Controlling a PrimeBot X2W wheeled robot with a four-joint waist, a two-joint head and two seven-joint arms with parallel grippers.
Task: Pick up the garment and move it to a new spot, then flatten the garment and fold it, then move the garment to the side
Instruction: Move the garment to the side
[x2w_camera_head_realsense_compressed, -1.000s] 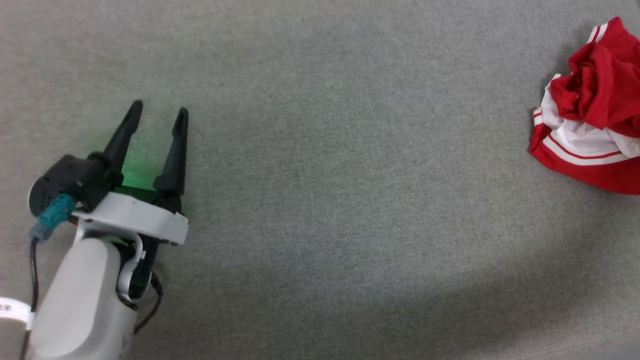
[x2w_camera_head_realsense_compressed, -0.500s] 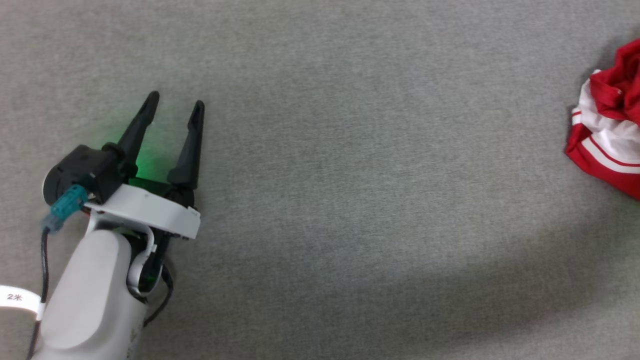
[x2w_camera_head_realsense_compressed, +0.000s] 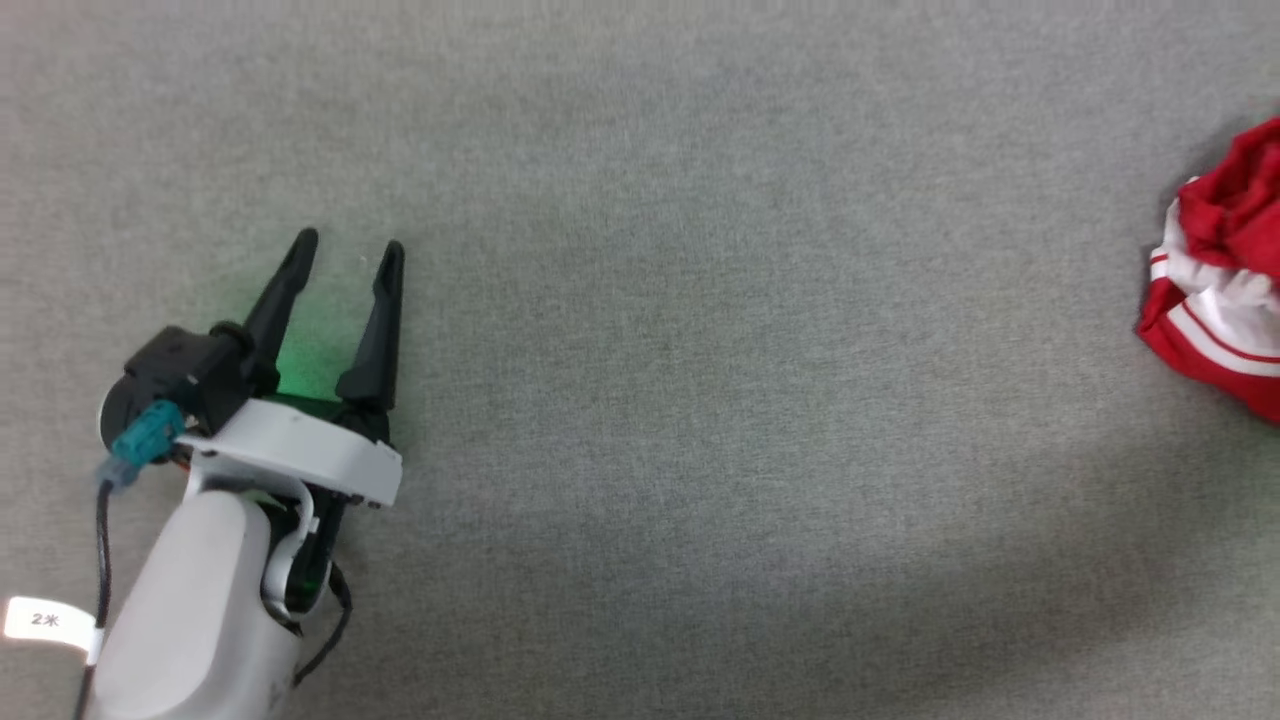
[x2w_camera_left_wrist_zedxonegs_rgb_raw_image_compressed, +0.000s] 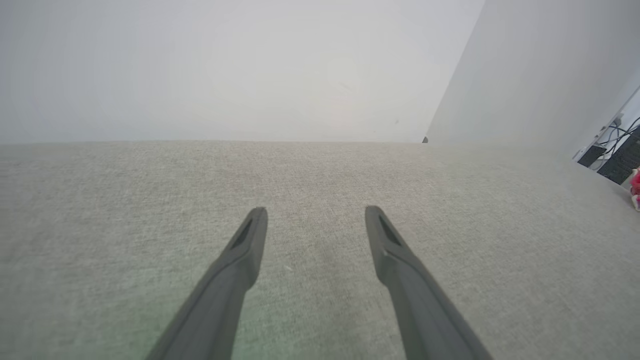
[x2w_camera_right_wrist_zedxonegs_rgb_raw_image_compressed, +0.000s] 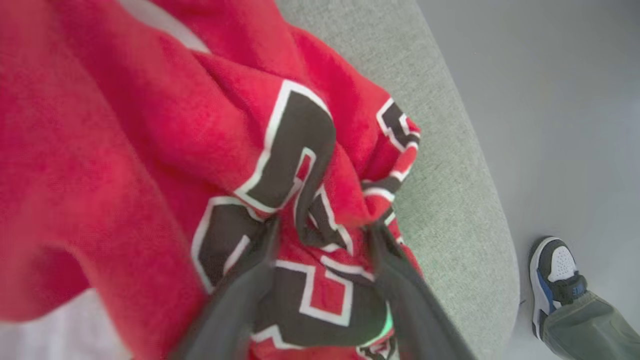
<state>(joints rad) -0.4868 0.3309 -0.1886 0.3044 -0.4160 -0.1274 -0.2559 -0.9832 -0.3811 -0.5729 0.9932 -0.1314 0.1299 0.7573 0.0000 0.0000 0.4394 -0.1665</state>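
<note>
The garment is seen crumpled at the right edge of the head view, on the grey bench near its rounded rim (in the right wrist view a shoe is seen on the floor beyond). The right fingers are spread apart in the lettered cloth, a fold bunched between them; no pinch can be made out. The left fingers are held wide open at the lower left, well apart from the heap. Two stages are fitted: a grasp about to be closed, or a release at the new spot. Either way, flattening is judged to remain, for which a hem must be found.
</note>
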